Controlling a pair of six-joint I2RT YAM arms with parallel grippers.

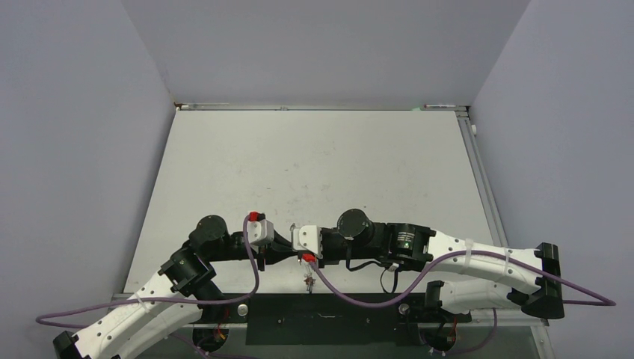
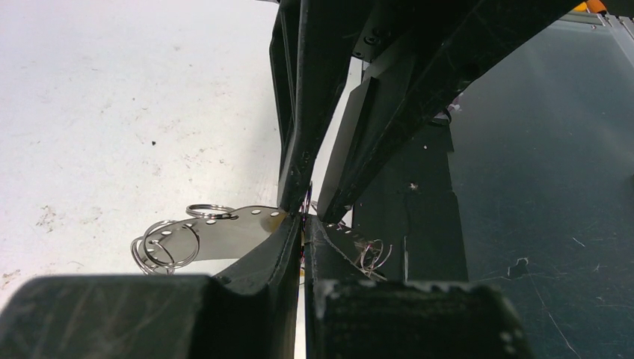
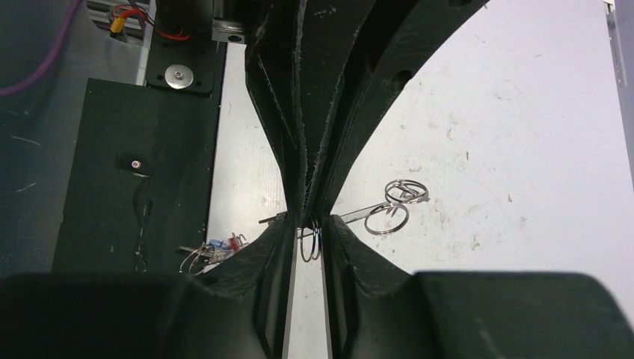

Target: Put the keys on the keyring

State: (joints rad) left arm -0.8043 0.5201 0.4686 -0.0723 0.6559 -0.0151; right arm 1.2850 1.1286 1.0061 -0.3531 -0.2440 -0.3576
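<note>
Left pincer (image 2: 303, 224) is squeezed nearly shut and seems to pinch a thin silver loop, edge-on, which I take for the keyring (image 3: 318, 243). Right pincer (image 3: 310, 224) meets it tip to tip, open just a crack, with the loop in the gap. The keys (image 3: 211, 252) hang bunched in the air by the counter's (image 3: 523, 149) near edge.

The top external camera sits high behind the arm bases and looks steeply down over the whole table (image 1: 314, 164). Each wrist camera rides just behind its own fingers, the left gripper (image 2: 303, 224) and right gripper (image 3: 308, 224) facing one another, low and near. Both views share the small wire rings (image 2: 161, 247) on the metal strip held up in the air.
</note>
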